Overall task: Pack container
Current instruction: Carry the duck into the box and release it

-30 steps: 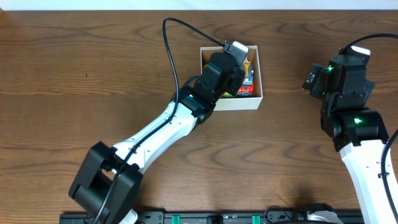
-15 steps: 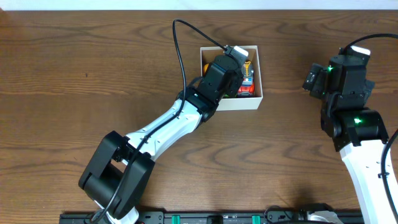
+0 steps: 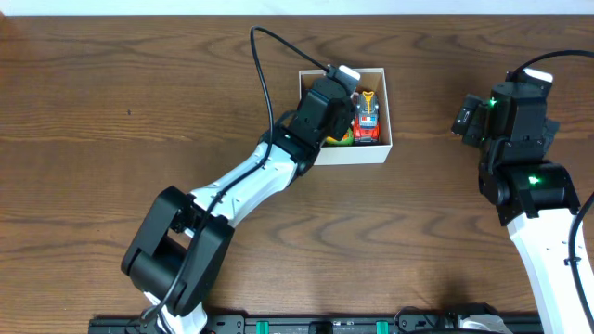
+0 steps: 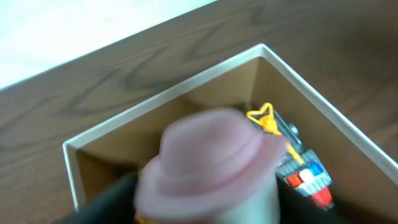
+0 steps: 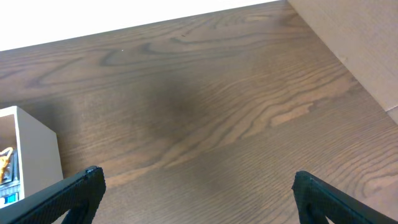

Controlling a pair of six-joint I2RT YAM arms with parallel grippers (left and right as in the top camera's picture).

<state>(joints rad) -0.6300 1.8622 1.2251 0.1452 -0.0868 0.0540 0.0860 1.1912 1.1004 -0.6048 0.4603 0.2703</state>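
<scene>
The container (image 3: pixel 357 154) sits on the table (image 3: pixel 139 111) near its far edge, open side up, its white walls square to the table's edge. The left arm stretches across to it, and the left gripper (image 3: pixel 336 104) hangs over the box's left half, pointing down into it. In the left wrist view a blurred pink thing (image 4: pixel 208 158) fills the space just below the camera, inside the brown walls. I cannot tell whether the gripper holds it; the fingers stand a little over half open. A red and yellow truck (image 3: pixel 368 119) lies along the box's right wall, and a green and yellow toy (image 3: pixel 337 139) peeks out beside the arm near the front wall. The right gripper (image 5: pixel 196 179) hovers well to the right of the box, spread wide over bare wood, with nothing between its fingers (image 5: pixel 87 180).
</scene>
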